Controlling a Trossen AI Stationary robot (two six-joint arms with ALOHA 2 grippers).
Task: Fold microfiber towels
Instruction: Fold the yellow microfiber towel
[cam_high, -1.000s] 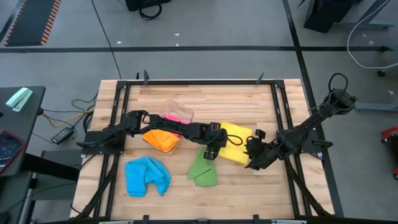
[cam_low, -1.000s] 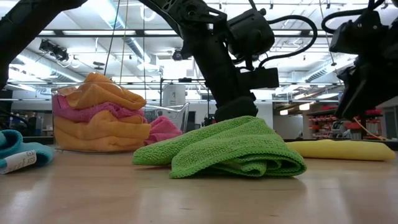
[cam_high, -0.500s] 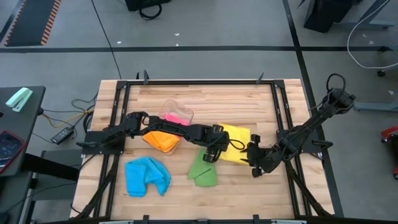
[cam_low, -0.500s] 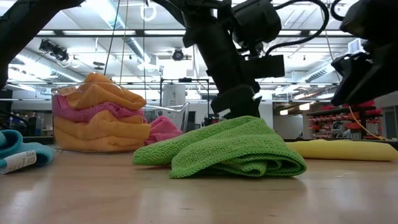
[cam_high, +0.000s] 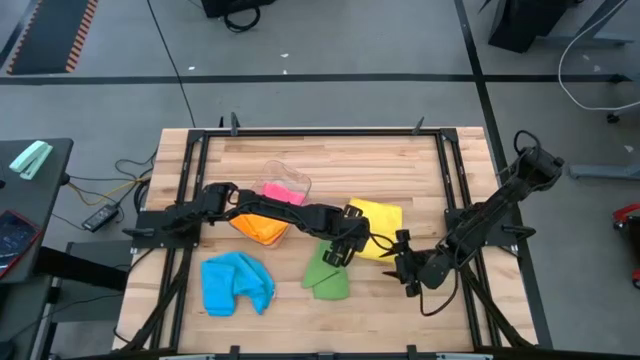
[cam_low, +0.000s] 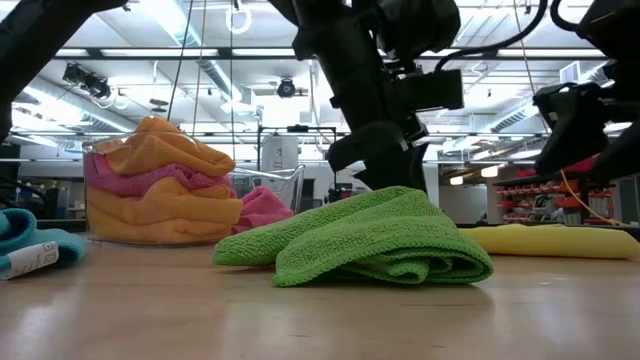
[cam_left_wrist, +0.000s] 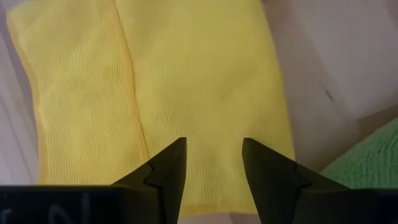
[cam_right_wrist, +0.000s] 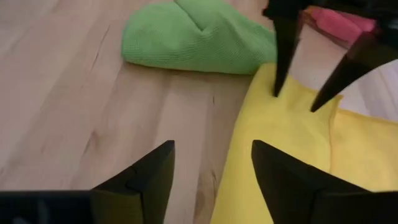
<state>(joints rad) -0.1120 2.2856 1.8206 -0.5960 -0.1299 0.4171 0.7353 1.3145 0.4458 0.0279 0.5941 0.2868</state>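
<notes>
Left gripper (cam_left_wrist: 214, 163) spread, empty, hovering over the yellow microfiber towel (cam_high: 373, 226) lying folded flat mid-table, beside the rumpled green towel (cam_high: 326, 274); right gripper (cam_right_wrist: 211, 168) also spread and empty, low over bare wood off the yellow towel's near edge. Soft, light, limp cloth, likely to sag and drag on the grain: best pinched at a corner or free edge, not mid-panel. Slatted wooden tabletop (cam_high: 330, 160) inside a black frame, grey workshop floor around.

yellow towel (cam_high: 374, 221), green towel (cam_high: 326, 273), blue towel (cam_high: 236, 283), orange towel (cam_high: 258, 225), pink towel (cam_high: 282, 190), light wood table (cam_high: 330, 155)
</notes>
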